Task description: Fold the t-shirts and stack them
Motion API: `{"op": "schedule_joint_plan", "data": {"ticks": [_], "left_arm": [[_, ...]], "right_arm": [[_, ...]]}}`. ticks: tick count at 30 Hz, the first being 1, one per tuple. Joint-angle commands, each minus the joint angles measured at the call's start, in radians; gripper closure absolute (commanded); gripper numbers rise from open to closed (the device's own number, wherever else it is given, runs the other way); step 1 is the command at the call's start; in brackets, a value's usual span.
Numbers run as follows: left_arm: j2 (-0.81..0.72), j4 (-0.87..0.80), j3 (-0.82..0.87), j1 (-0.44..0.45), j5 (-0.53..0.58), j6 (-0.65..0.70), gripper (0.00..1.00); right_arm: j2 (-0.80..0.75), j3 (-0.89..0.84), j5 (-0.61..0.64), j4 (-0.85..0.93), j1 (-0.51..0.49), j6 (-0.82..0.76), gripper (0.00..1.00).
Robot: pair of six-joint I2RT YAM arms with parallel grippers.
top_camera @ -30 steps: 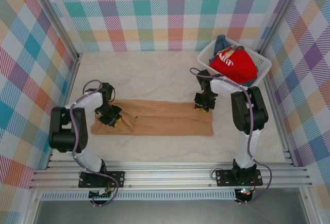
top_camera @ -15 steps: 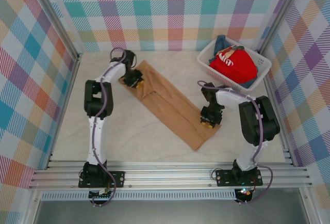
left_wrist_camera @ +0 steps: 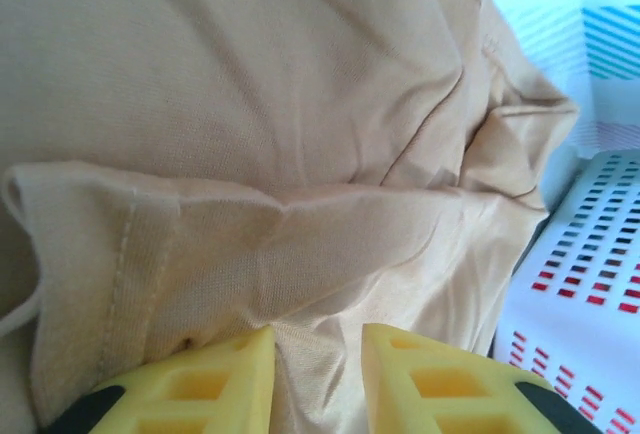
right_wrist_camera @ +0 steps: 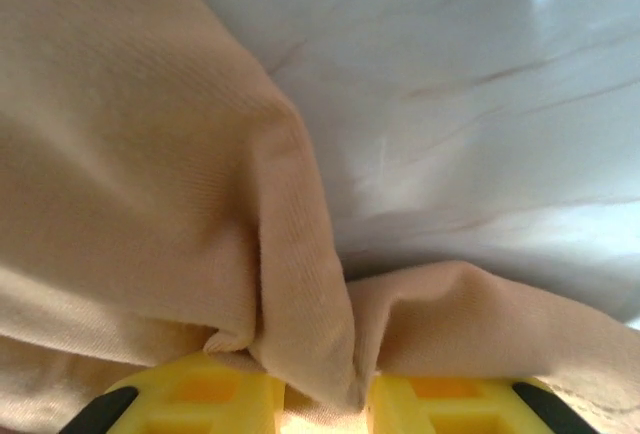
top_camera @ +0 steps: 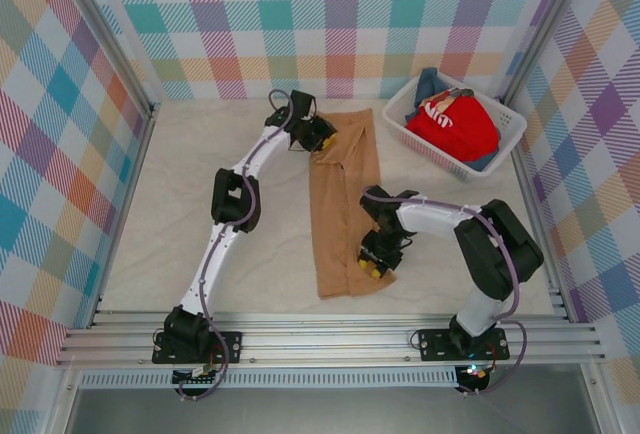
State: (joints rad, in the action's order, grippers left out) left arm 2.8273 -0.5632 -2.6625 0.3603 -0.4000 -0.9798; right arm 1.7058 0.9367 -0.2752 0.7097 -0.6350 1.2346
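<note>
Item 1 – tan t-shirt (top_camera: pixel 340 204): folded into a long narrow strip, lying flat on the table (top_camera: pixel 200 174), running from the far side beside the basket (top_camera: pixel 512 129) down toward the arm bases.

Item 2 – left gripper (top_camera: pixel 320 140): at the strip's far end. Its yellow fingers (left_wrist_camera: pixel 215 384) stand a little apart with cloth filling the gap; whether they clamp it cannot be told.

Item 3 – right gripper (top_camera: pixel 373 266): at the strip's near right edge. Its 2 fingers (right_wrist_camera: pixel 200 394) are part open around a raised ridge of tan cloth.

Item 4 – white lattice basket, far right corner: holds the red t-shirt (top_camera: pixel 455 124) with white lettering on top and the blue t-shirt (top_camera: pixel 430 82) behind it.
</note>
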Motion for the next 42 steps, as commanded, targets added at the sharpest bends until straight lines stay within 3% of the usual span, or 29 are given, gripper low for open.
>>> {"op": "schedule_joint_plan", "data": {"ticks": [1,5,7,12,15,18,21,25,31,42], "left_arm": [[0.003,-0.014,-0.053,-0.04,0.02,-0.034,0.67],[-0.166,-0.163,-0.037,-0.038,0.104,0.089,0.61],[-0.289,-0.237,0.06,-0.033,0.147,0.121,0.61],[-0.614,-0.185,0.598,0.012,0.132,0.097,0.65],[-0.766,-0.066,0.913,0.06,0.09,0.017,0.68],[-0.809,-0.007,1.054,0.11,0.1,-0.02,0.68],[-0.786,0.047,1.075,0.13,0.12,-0.059,0.69],[-0.679,0.033,0.963,0.132,0.166,-0.052,0.69],[-0.5,-0.044,0.787,0.125,0.191,-0.033,0.7],[-0.438,-0.095,0.795,0.017,0.233,0.018,0.7]], "right_arm": [[0.027,0.053,-0.002,-0.051,-0.009,0.05,0.7],[-0.081,0.122,0.116,0.114,-0.008,-0.019,0.63],[-0.167,0.12,0.18,0.169,-0.008,-0.031,0.61],[-0.272,0.075,0.25,0.097,0.014,-0.153,0.63],[-0.227,0.072,0.205,-0.028,0.056,-0.239,0.66],[-0.111,0.164,0.158,-0.08,0.097,-0.306,0.69],[0.04,0.335,0.187,-0.031,0.118,-0.382,0.75],[0.207,0.471,0.191,-0.026,0.17,-0.412,0.77],[0.396,0.647,0.206,0.042,0.202,-0.478,0.75],[0.636,0.882,0.107,0.162,0.201,-0.496,0.69]]}}
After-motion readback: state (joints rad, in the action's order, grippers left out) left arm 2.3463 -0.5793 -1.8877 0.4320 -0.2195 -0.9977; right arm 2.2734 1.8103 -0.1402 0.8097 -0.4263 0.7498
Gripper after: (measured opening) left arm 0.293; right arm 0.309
